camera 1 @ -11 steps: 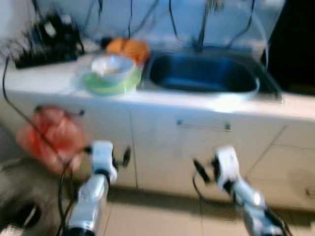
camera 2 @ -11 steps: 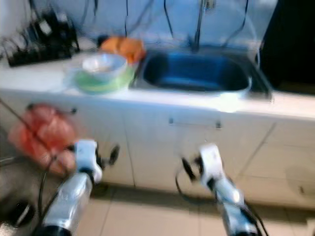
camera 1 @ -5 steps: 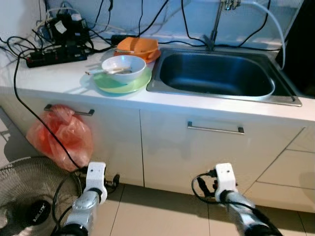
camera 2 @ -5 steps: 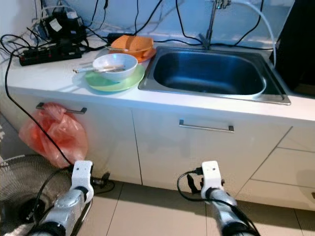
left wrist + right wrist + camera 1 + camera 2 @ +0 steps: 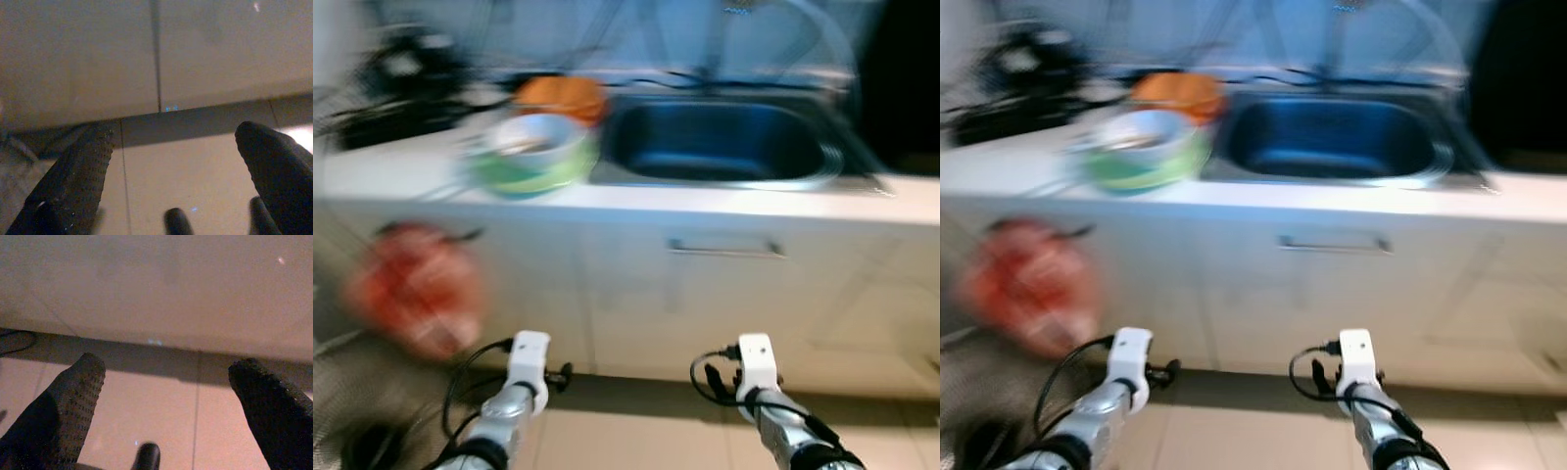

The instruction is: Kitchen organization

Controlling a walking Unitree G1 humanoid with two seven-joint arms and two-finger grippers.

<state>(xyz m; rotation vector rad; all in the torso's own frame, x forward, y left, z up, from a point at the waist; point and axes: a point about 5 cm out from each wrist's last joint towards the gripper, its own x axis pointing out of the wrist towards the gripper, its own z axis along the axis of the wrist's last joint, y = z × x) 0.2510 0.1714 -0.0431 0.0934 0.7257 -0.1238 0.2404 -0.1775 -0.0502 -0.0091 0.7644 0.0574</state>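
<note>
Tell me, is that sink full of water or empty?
Looks empty: the sink shows a dark bare basin, though the picture is blurred, so I can't be sure.

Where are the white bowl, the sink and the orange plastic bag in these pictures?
white bowl (image 5: 530, 142), left eye view, on its near outer wall.
sink (image 5: 720, 142), left eye view, on the bare bottom of the basin.
orange plastic bag (image 5: 414, 289), left eye view, on the middle of the blurred bag.

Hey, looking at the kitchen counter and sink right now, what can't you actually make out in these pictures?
- Bowl on the green plate, eye views: motion blur hides its contents.
- Dark clutter at the counter's back left: smeared, items not identifiable.
- Faucet above the sink: cut off by the top edge.
- Red bag on the cabinet: blur hides how it hangs.
</note>
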